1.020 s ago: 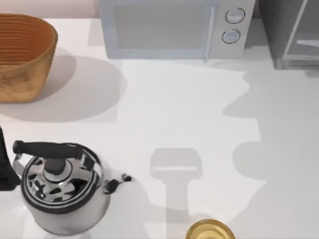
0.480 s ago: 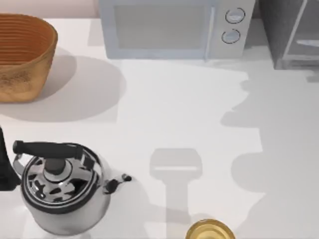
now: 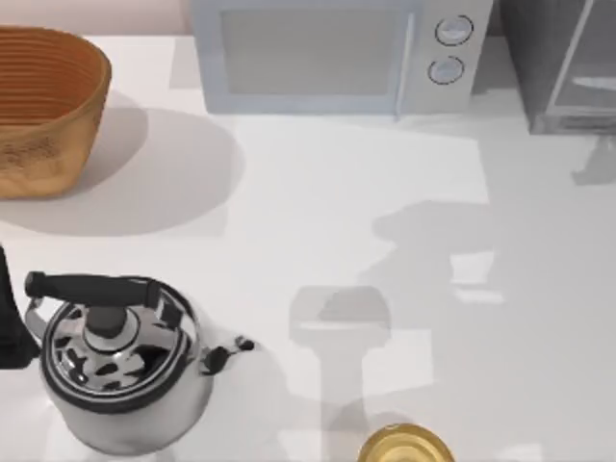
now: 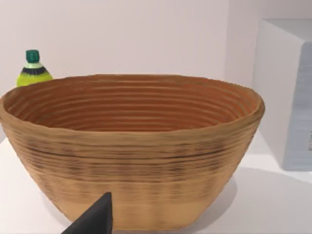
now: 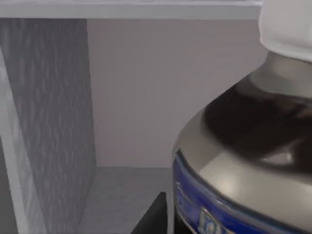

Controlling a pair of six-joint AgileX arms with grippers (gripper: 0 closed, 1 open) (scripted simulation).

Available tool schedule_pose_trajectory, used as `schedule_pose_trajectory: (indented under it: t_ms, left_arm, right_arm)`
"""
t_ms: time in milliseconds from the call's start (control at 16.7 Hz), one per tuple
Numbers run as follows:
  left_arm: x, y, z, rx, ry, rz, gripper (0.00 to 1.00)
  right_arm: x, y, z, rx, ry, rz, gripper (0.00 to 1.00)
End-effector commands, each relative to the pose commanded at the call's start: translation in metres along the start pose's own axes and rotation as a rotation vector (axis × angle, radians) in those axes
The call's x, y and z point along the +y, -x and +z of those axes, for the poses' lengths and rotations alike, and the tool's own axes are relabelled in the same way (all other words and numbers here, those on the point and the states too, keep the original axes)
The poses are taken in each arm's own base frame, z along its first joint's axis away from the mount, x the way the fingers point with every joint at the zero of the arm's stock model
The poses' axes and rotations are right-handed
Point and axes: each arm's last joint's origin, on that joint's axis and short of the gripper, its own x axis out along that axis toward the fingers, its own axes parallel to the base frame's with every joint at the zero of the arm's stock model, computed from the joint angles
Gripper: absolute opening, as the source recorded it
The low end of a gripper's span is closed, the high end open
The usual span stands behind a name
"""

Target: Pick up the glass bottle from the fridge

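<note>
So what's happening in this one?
The right arm's wrist camera sits in front of the fridge, close up against the glass bottle, with the white cap at the frame's corner. The bottle is held in the right gripper. The left arm is parked at the table's left edge, its camera facing the wicker basket.

glass bottle (image 5: pixel 253 146) cropped, fridge (image 3: pixel 563 63) cut off
</note>
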Motion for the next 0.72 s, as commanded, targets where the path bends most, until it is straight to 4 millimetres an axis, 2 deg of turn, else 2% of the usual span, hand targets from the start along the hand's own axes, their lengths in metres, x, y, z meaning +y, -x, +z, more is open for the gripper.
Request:
schedule_pose_trajectory:
  t_ms: [180, 300, 540, 720]
  left_arm:
    - [0.0, 0.0, 0.0, 0.0, 0.0, 0.0, 1.0]
    - [0.0, 0.0, 0.0, 0.0, 0.0, 0.0, 1.0]
    - [0.0, 0.0, 0.0, 0.0, 0.0, 0.0, 1.0]
    - [0.0, 0.0, 0.0, 0.0, 0.0, 0.0, 1.0]
  right_arm:
    - [0.019, 0.052, 0.015, -0.009, 0.001, -0.002, 0.0]
    - [0.03, 0.09, 0.014, -0.015, -0.001, -0.002, 0.0]
    - [0.045, 0.152, -0.012, -0.024, -0.006, 0.001, 0.0]
    - [0.051, 0.178, -0.04, -0.023, -0.01, 0.005, 0.0]
